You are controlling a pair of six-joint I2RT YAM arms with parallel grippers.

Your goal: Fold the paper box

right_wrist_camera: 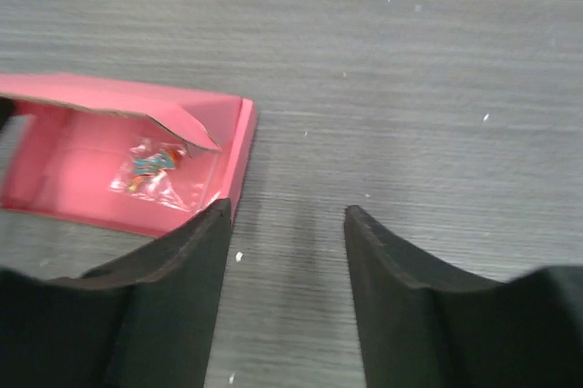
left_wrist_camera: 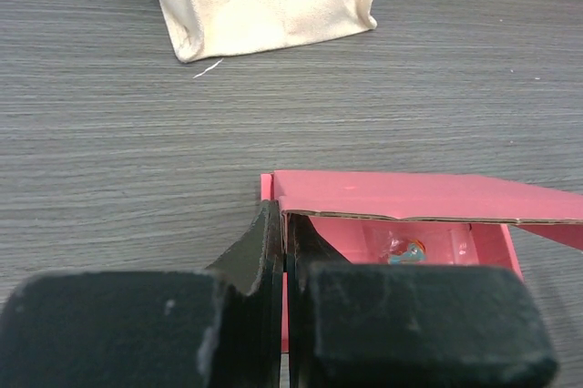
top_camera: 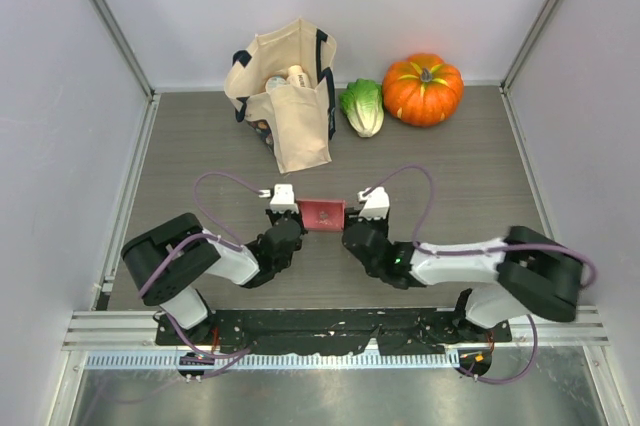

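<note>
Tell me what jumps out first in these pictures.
The orange pumpkin at the far right catches the eye first, with the cream tote bag to its left. Nearer, the open pink paper box lies front and centre, the left gripper pinching its wall.

a lab test cell: white walls, aluminium rail.
</note>
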